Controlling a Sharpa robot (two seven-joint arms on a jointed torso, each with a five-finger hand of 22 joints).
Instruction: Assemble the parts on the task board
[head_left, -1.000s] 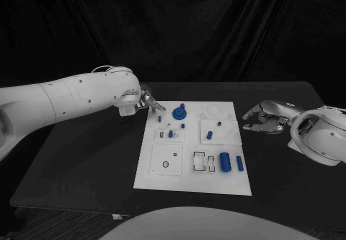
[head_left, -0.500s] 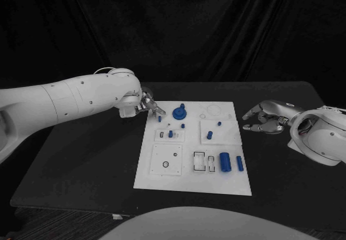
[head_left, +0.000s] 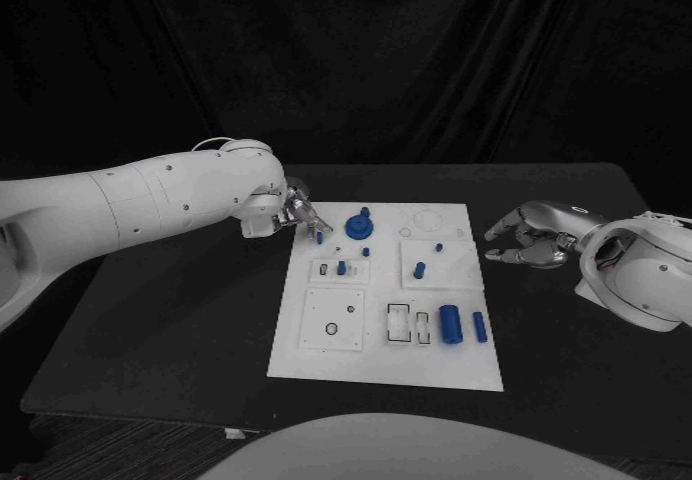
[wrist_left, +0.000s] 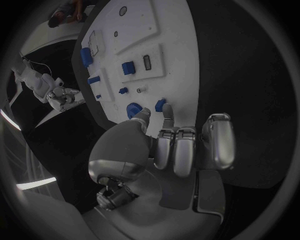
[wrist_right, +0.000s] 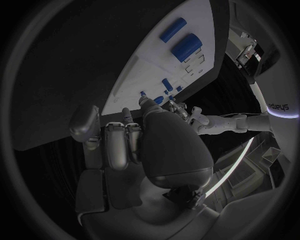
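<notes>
The white task board (head_left: 433, 365) lies mid-table with several blue parts on it. A small blue peg (head_left: 319, 238) stands at its far left edge. My left hand (head_left: 296, 213) hovers at that corner, thumb and a fingertip (wrist_left: 167, 114) on either side of the peg (wrist_left: 160, 104), with a gap still showing at the thumb. A larger blue knob (head_left: 361, 223) sits just beyond it. Off the board's right edge, my right hand (head_left: 529, 240) stays over the table with fingers curled in and nothing in them.
Other blue parts on the board: short pegs (head_left: 340, 267) (head_left: 418, 269) in the middle, a thick cylinder (head_left: 451, 323) and a slim one (head_left: 479, 326) near the right front. Black table surrounds the board on all sides.
My left hand has crept a little toward the peg at the board's far left corner. The peg and the right hand have not moved.
</notes>
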